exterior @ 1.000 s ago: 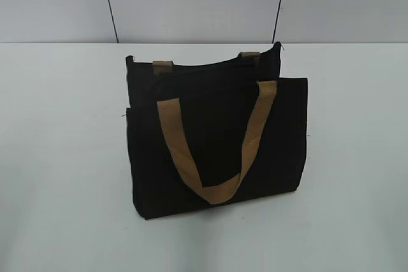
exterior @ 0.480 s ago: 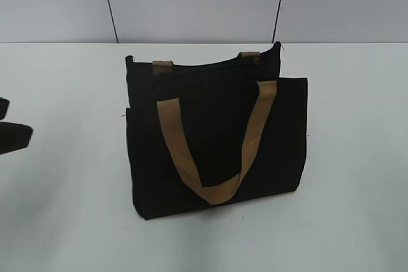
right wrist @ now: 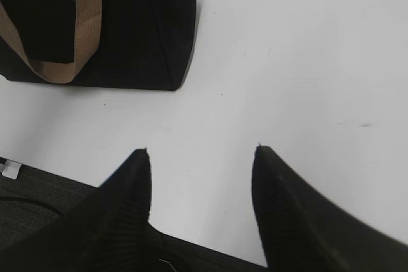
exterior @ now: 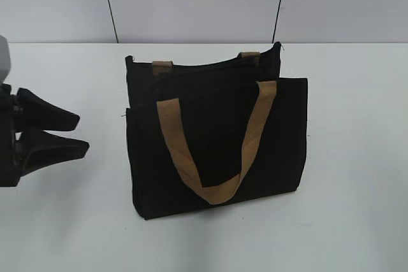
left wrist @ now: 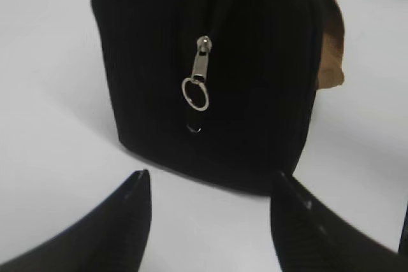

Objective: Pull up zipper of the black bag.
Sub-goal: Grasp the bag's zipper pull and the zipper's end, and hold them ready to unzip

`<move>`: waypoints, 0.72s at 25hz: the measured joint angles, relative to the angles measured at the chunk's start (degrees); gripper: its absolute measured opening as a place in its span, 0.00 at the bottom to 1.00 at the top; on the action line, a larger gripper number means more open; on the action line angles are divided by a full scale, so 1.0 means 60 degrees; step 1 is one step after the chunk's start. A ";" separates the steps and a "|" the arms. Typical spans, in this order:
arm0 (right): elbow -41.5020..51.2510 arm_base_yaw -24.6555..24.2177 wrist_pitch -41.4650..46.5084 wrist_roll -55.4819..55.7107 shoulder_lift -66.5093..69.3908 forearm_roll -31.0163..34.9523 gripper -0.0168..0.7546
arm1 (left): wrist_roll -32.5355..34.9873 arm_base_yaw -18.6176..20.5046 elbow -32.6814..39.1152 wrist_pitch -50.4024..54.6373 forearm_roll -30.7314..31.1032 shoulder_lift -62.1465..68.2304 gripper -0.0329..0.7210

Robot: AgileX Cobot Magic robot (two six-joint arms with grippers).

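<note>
Fingers of my left gripper [left wrist: 210, 211] stand apart with nothing between them, and in the left wrist view they frame the narrow end of the black bag [left wrist: 210, 62] from just short of it, not touching. From the exterior view I see that gripper [exterior: 80, 133] at the left edge, hovering over the white table [exterior: 357, 157] and pointing right toward the bag [exterior: 217, 138], which stands upright near the middle of the table. On the bag's end panel I can make out the zipper [left wrist: 199, 81]: a shiny silver pull tab hanging down with a small ring at its lower end, lying against the black fabric. One tan webbing handle [exterior: 213, 141] droops down the near face of the bag; the other shows only as two short stubs at the far top edge. I cannot see inside the bag from any view. My right gripper [right wrist: 201, 160] also has its fingers spread and empty, over bare table near the bag's corner [right wrist: 127, 30], apart from it.
</note>
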 joint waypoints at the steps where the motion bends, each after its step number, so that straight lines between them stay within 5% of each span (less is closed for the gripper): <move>1: 0.0000 0.0000 0.0000 0.0000 0.0000 0.0000 0.54 | 0.0435 0.0000 0.0000 0.0047 -0.0391 0.0379 0.63; 10: 0.0000 0.0000 0.0000 -0.0010 0.0000 0.0007 0.54 | 0.4507 -0.0113 -0.0037 0.0891 -0.3196 0.3228 0.63; 18: 0.0000 0.0000 0.0000 0.0007 0.0012 0.0007 0.54 | 0.5417 -0.1169 -0.0909 0.0716 -0.3685 0.4891 0.63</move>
